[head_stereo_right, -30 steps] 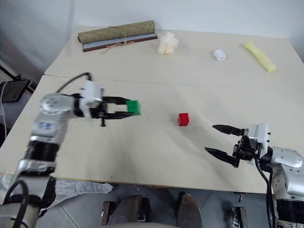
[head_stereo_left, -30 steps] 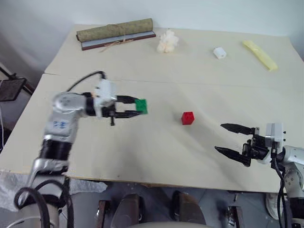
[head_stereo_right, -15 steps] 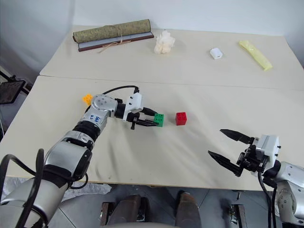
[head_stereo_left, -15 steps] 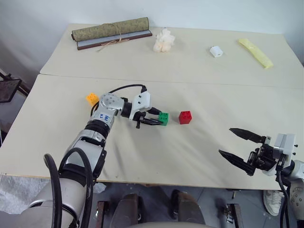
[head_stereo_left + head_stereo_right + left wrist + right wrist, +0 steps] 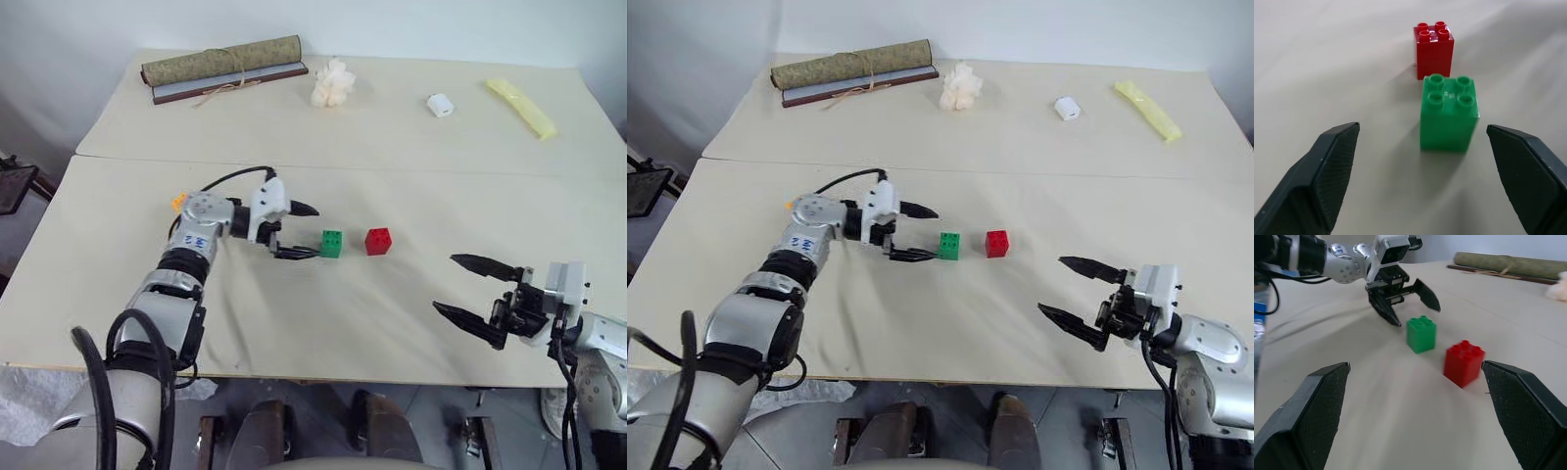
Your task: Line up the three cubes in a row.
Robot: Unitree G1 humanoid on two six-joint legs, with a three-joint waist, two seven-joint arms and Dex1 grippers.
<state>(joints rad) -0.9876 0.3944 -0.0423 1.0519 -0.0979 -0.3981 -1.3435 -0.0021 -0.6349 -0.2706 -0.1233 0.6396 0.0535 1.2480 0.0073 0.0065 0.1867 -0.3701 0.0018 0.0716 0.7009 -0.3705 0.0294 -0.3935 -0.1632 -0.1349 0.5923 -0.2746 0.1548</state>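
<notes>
Up close, the left wrist view shows four studs atop both the green cube (image 5: pixel 1448 111) and the red cube (image 5: pixel 1434 48), standing side by side mid-table; the head views add a third, orange-yellow cube (image 5: pixel 179 202) peeking beside the left arm. Left gripper (image 5: pixel 299 231) gapes wide, empty, just beside green; right gripper (image 5: pixel 473 290) wide, empty, well apart

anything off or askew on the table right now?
Nothing spilled or damaged. The green cube and red cube stand upright, close together but apart. The orange-yellow cube sits well away from them, mostly hidden behind the left arm, so the row isn't complete. The left claw is open beside the green cube.
</notes>
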